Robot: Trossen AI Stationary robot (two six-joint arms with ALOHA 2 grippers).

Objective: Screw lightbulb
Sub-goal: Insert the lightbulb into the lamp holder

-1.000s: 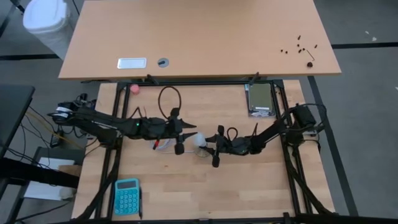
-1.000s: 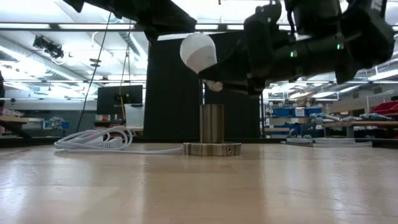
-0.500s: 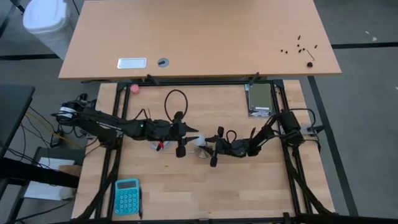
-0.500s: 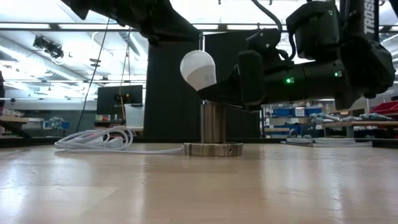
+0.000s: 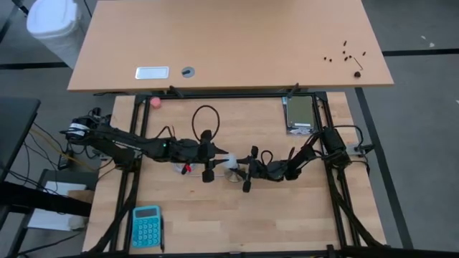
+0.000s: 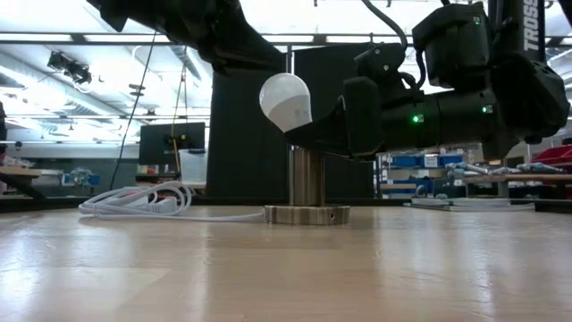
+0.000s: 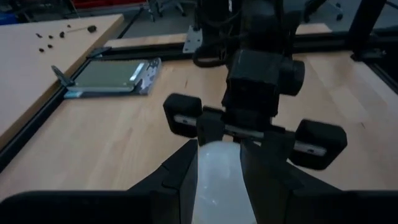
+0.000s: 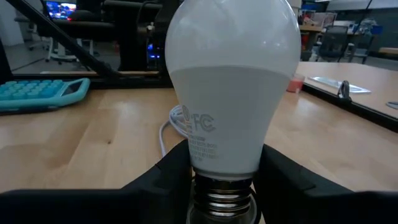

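Two tables are seen, with two arms met at the middle of one. One bulb [image 6: 285, 100] is held in the air, tilted, just above the one metal socket [image 6: 305, 177] and not yet entered into it. The left gripper [image 5: 219, 160] is part open above the bulb's globe, as shown in its wrist view. The right gripper [image 8: 221, 186] is pinched on the neck just above the screw base. The task is judged early to midway: the bulb is lifted and brought over the socket, while lowering, seating and turning are left to be done. One white cord [image 6: 143, 201] is coiled beside the socket; one blue calculator [image 5: 146, 226] and one pink ball [image 5: 155, 102] lie well apart
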